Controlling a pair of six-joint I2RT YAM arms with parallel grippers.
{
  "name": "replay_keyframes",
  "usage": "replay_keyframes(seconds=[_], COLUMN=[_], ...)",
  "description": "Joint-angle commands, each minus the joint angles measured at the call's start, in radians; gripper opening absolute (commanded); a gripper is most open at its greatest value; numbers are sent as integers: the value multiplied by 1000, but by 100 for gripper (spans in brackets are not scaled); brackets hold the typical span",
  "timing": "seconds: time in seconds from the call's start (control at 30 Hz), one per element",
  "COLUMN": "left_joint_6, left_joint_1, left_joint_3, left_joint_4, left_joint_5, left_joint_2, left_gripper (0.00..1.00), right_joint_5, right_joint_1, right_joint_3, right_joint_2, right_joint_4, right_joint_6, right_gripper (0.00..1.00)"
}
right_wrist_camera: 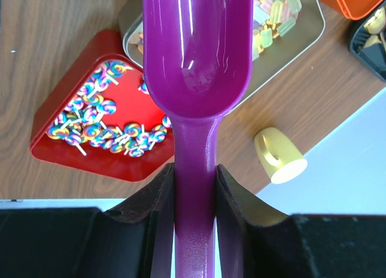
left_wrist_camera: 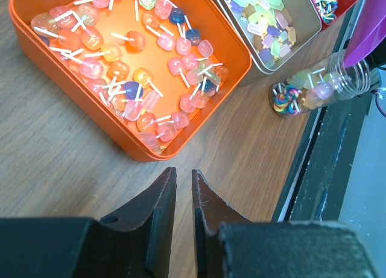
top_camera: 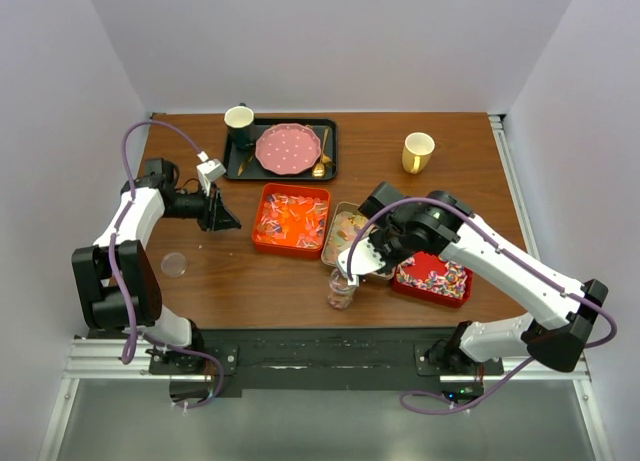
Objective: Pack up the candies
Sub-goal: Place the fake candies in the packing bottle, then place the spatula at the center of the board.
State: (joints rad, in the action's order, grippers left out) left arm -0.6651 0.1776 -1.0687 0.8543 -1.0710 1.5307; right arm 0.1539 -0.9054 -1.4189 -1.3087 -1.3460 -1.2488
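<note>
R jaws clamp the purple scoop (right_wrist_camera: 196, 79) handle, L gripper (left_wrist_camera: 183, 193) nearly shut on nothing; candies (left_wrist_camera: 126, 79) sit in the trays and partly in the jar (top_camera: 342, 289), which I risk tipping w/ the scoop lip.

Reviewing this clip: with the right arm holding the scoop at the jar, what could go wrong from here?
1. The clear jar stands near the table's front edge, with no hand steadying it; a nudge from the purple scoop could tip it off.
2. The jar's mouth looks narrower than the scoop, so candies may spill onto the table.
3. The left hand hovers nearly closed by the orange tin, away from the jar.
</note>
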Motion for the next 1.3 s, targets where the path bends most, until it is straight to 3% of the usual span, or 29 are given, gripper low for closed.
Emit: replay_keyframes(seconds=[0.0, 0.3, 0.53, 0.63, 0.77, 0.97, 1.0, 1.07, 1.1, 1.27], left_joint_6=[7, 13, 50, 123, 343, 371, 384, 433, 450, 496], left_joint_1=[7, 8, 7, 7, -4, -15, -20, -29, -30, -30], left_joint_3=[3, 13, 36, 56, 56, 36, 42, 59, 62, 59], left_joint_4=[-31, -31, -64, -162, -253, -234, -250, -296, -305, -317], left_joint_5=[-35, -29, -27, 9, 127, 233, 270, 298, 316, 394], left_joint_2=[-40, -49, -101, -147, -162, -125, -144, -164, -181, -193], left_gripper=[21, 24, 27, 33, 42, 61, 69, 82, 100, 100], right_joint_5=[65, 33, -37, -147, -232, -310, -313, -300, -306, -295], right_joint_1=[-9, -16, 61, 277, 591, 896, 974, 1060, 1085, 1145], right_joint_3=[-18, -89, -104, -92, -13, 107, 129, 135, 130, 117], right_joint_2=[22, 37, 104, 106, 121, 88, 60, 17, -33, -174], right_joint_4=[-232, -239, -118, 26, 241, 444, 474, 551, 574, 669], right_joint_6=[-1, 6, 153, 291, 451, 621, 665, 709, 745, 749], right_gripper=[0, 0, 0, 0, 0, 0, 0, 0, 0, 0])
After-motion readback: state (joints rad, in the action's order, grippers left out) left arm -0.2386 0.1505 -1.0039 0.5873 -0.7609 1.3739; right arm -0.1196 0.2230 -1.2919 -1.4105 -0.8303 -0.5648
